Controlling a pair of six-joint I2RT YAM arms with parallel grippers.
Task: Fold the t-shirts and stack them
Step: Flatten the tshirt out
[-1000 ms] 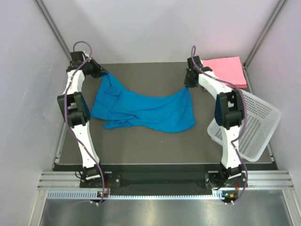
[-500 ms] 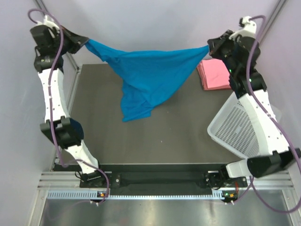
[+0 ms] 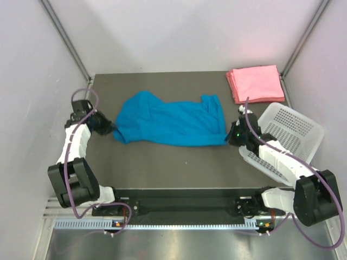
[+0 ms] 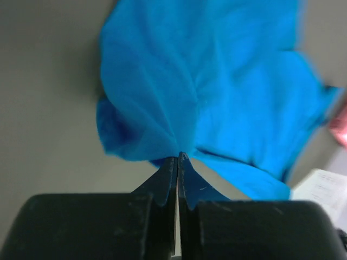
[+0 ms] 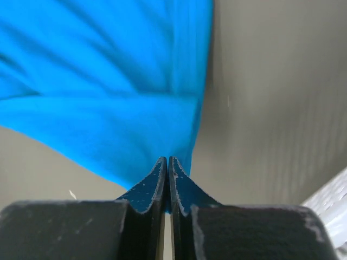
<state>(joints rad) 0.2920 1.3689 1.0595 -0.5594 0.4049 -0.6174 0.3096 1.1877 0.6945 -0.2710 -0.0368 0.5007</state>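
Blue t-shirt (image 3: 168, 122) lies on the worktop (image 3: 179, 162); left fingers (image 4: 172, 166) pinch its 9 o'clock edge, right fingers (image 5: 161, 171) its 3 o'clock corner.

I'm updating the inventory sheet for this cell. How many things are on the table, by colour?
blue t-shirt: 1
pink folded pile: 1 (the number of shirts in it cannot be told)
white basket: 1
Total: 3
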